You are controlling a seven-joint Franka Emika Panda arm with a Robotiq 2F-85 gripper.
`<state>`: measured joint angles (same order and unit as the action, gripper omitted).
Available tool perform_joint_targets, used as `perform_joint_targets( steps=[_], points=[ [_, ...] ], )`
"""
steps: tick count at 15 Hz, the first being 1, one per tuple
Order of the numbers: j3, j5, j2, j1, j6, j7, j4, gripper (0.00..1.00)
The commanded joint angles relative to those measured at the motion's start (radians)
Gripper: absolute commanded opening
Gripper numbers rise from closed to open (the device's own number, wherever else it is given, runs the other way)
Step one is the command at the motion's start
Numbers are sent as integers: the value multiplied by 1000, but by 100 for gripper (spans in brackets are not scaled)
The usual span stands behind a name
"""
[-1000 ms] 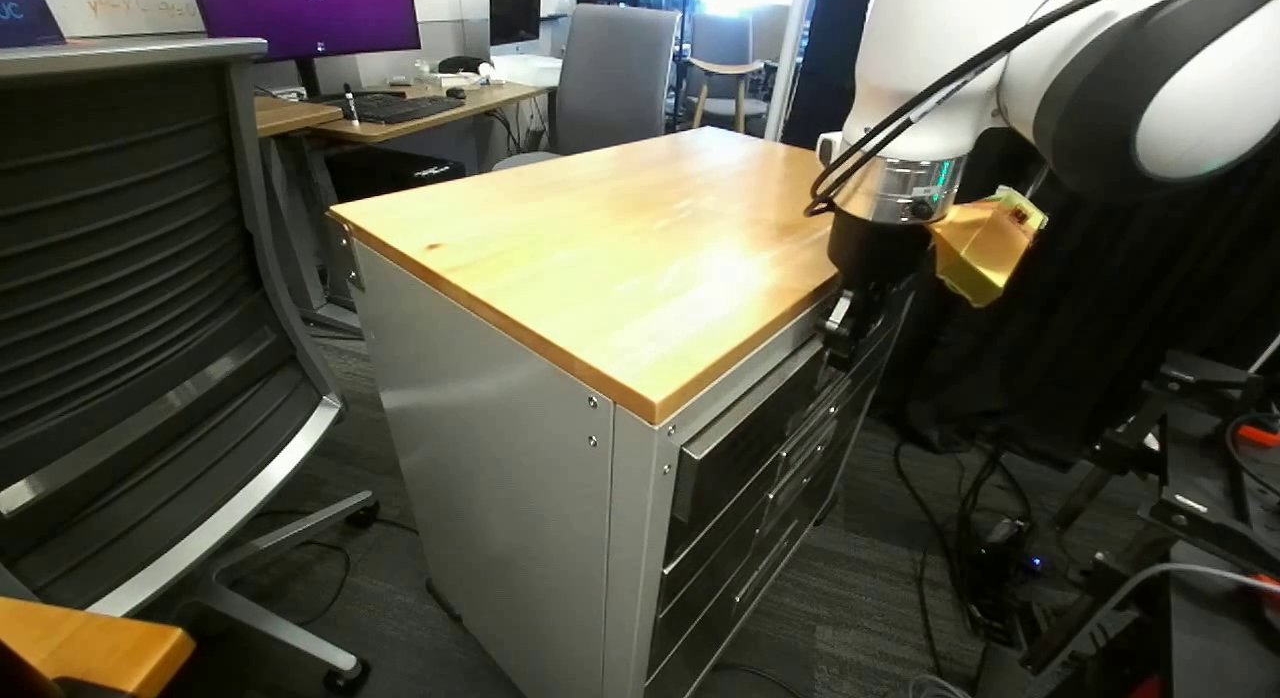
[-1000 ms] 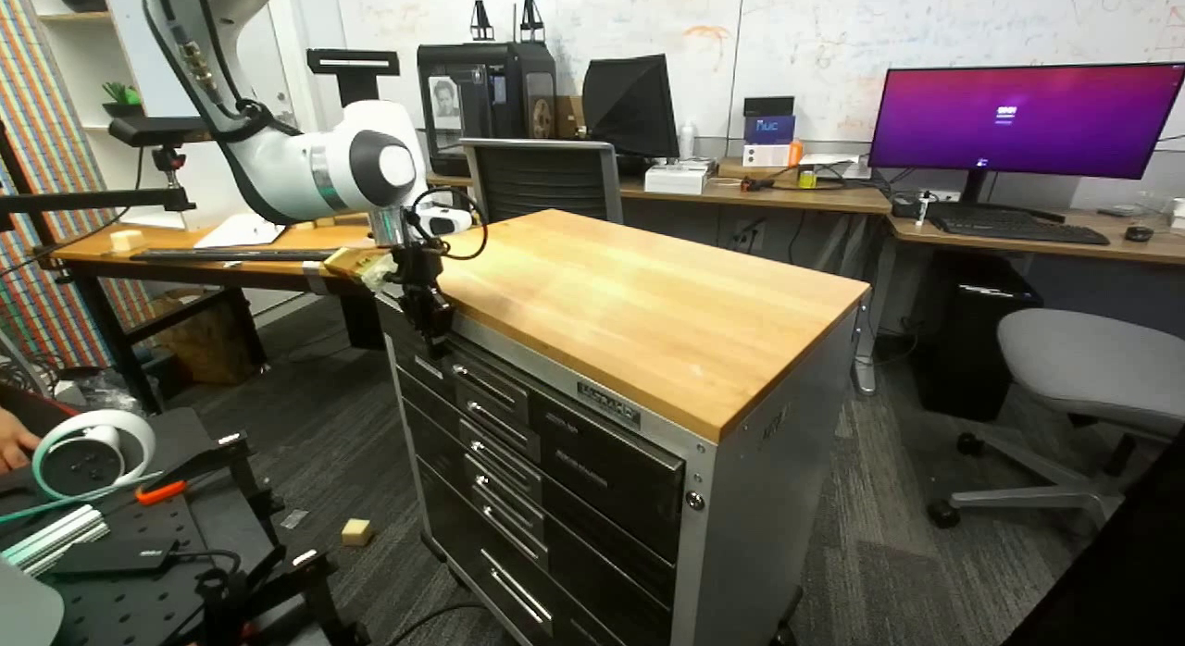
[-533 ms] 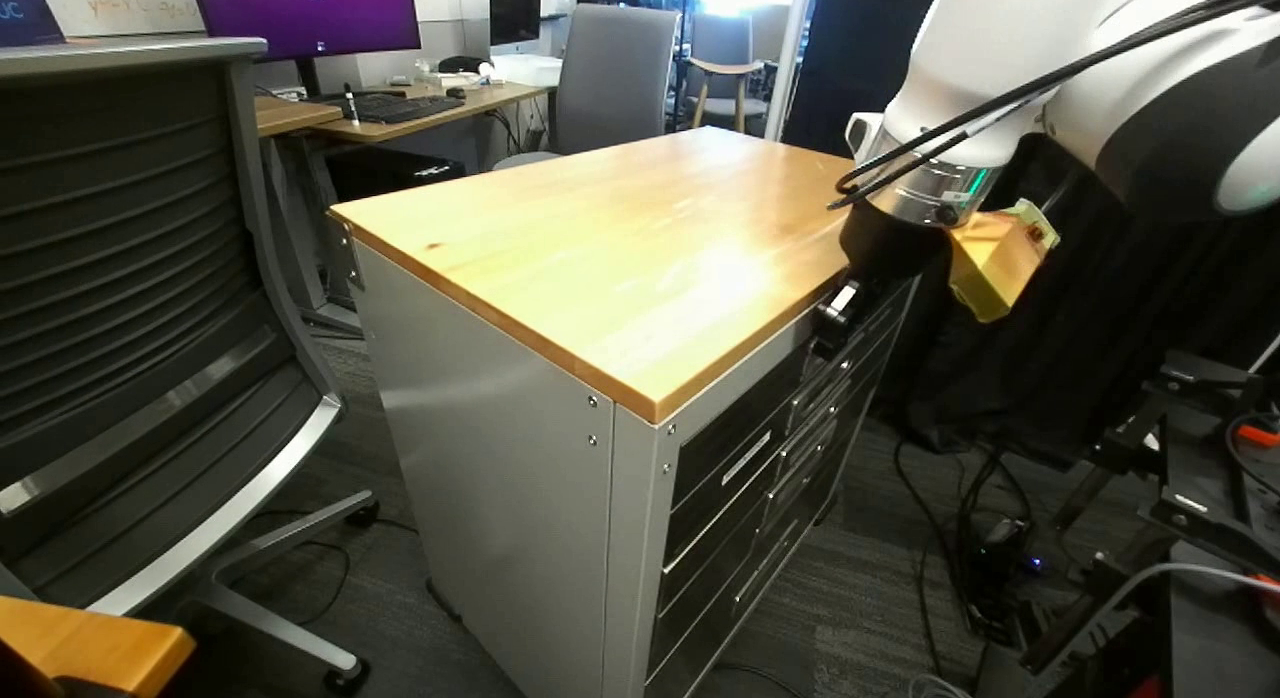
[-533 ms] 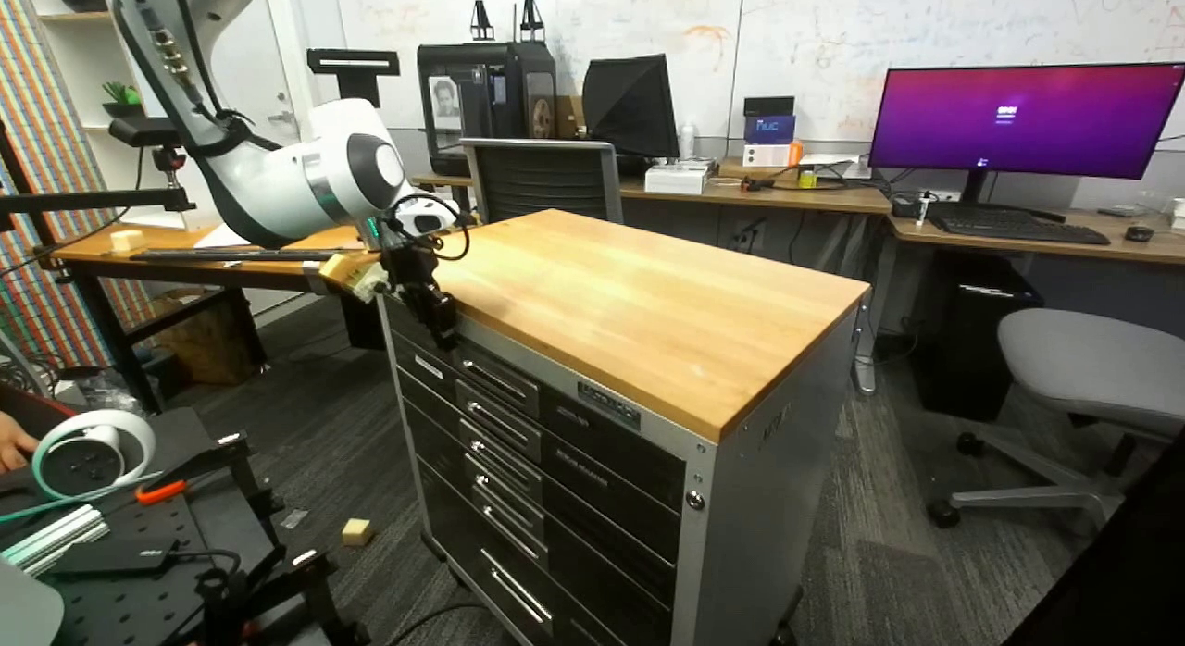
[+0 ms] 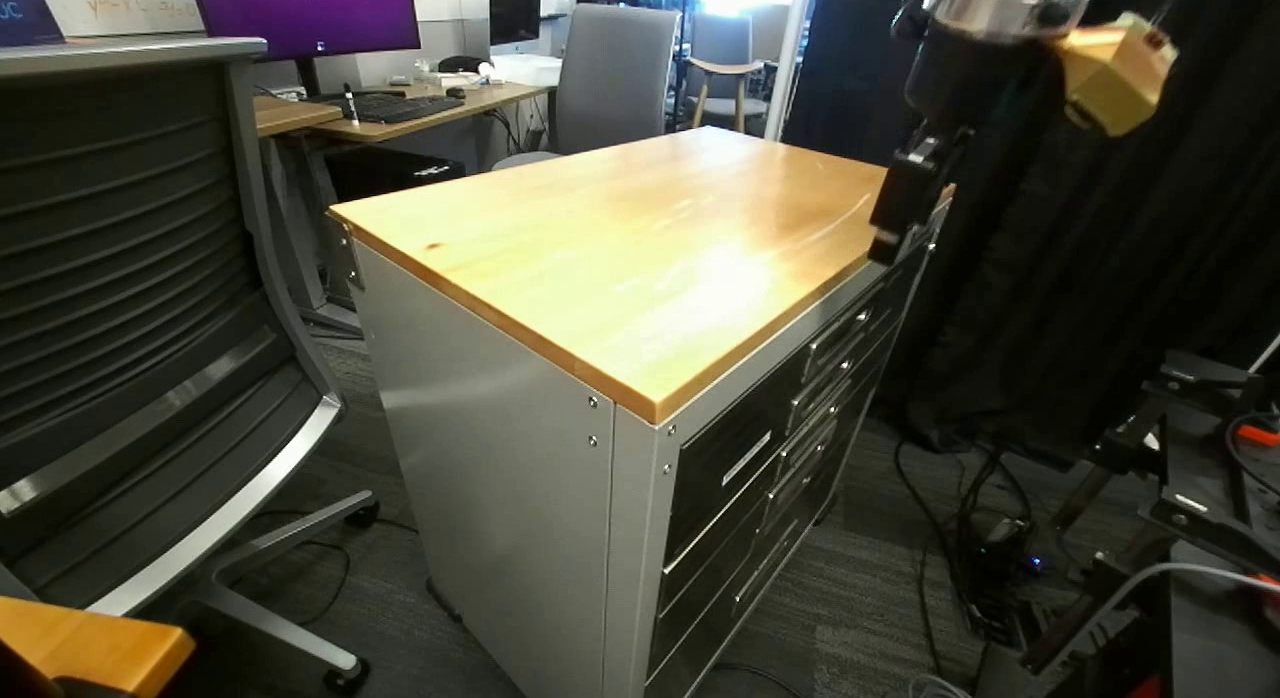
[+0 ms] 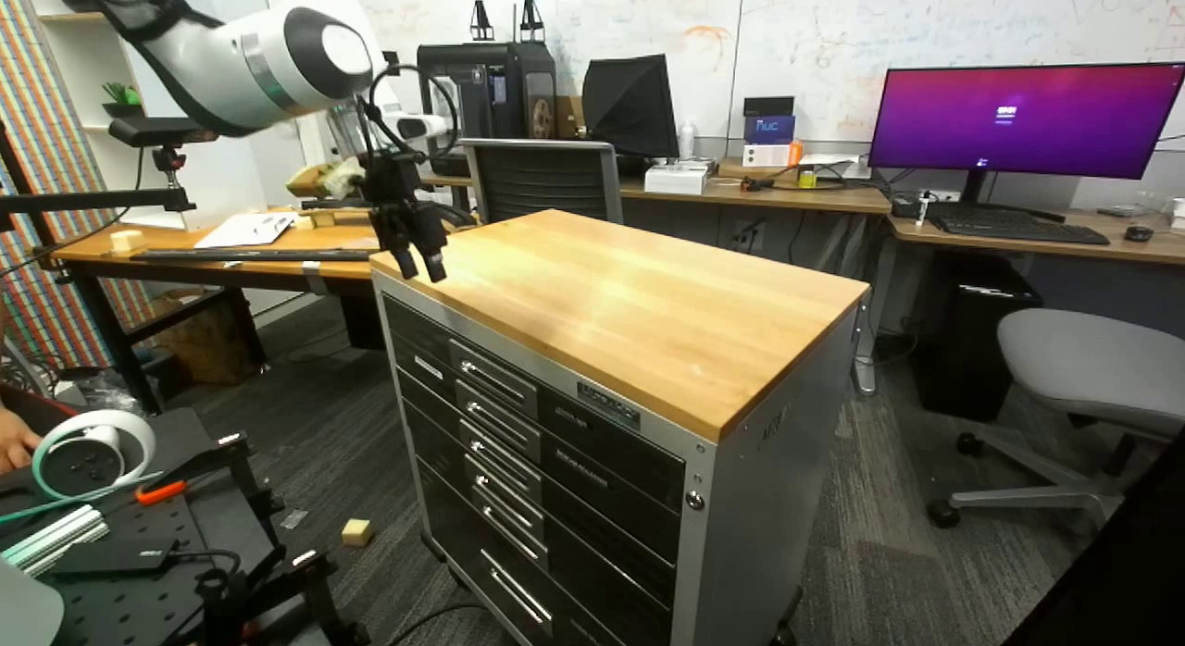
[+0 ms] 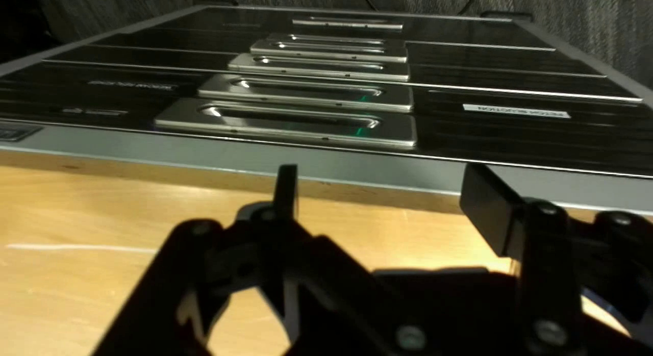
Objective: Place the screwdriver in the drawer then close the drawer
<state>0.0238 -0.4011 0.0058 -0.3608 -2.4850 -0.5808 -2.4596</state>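
The drawer (image 6: 616, 440), topmost in the grey cabinet, sits flush with the cabinet front in both exterior views. Its wide dark front shows at the left in the wrist view, nearest the wooden top. Above the cabinet's front edge, near one end, hangs my gripper (image 6: 420, 268), clear of the drawer. Its two black fingers (image 7: 492, 210) stand wide apart, and only the wooden top and grey rim show between them. The screwdriver is out of view; the inside of the drawer is hidden.
The wooden cabinet top (image 6: 639, 304) lies just below and beside the gripper. A dark office chair (image 5: 130, 278) stands by the cabinet's side. A work table (image 6: 343, 234) is behind the arm, and a black curtain (image 5: 1040, 308) hangs beyond it.
The drawer, sticking out slightly a second ago, has gone in flush. My gripper has since risen off the front to above the top's edge, and its fingers have spread.
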Motion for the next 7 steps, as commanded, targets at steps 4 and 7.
perform_joint_targets(
  steps=[4, 7],
  points=[
    [-37, 382, -248, 6, 517, 464, 171, 100],
    [-108, 402, -256, 90, 541, 475, 178, 99]
  ],
)
